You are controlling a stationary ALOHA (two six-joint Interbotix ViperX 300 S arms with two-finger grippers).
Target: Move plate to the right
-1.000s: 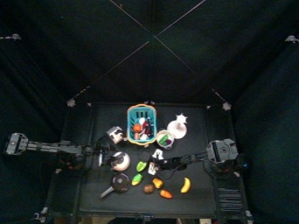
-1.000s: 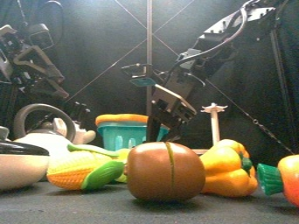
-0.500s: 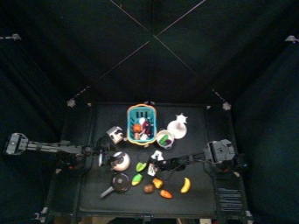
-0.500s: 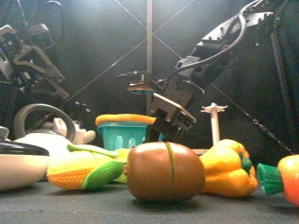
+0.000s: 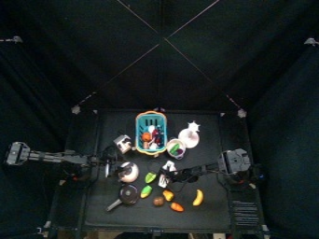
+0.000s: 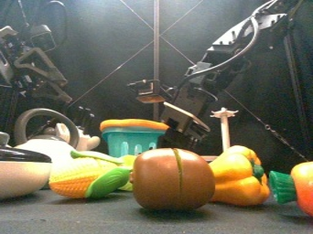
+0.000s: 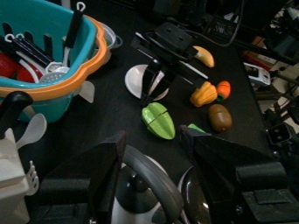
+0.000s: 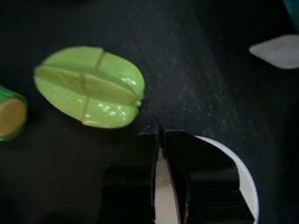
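The small white plate (image 5: 167, 165) lies near the table's middle, in front of the teal basket. My right gripper (image 8: 160, 144) stands over it, its jaws shut on the plate's rim; the plate (image 8: 229, 162) shows white beside and under them. The left wrist view shows the plate (image 7: 142, 80) with the right arm's dark jaws across it. A green toy piece (image 8: 87, 85) lies close beside the plate. In the front view the right gripper (image 6: 184, 114) hangs tilted behind the toy food, and the plate is hidden. My left gripper (image 5: 110, 166) rests open at the left.
The teal basket (image 5: 149, 126) with utensils stands behind the plate. A pale round object with a white star (image 5: 189, 138) lies to its right. A white kettle (image 5: 129, 171) sits by the left gripper. Toy foods (image 6: 174, 178) crowd the front edge.
In the front view the right gripper has come down a little and tilted from pointing down to slanting. The left arm has not moved.
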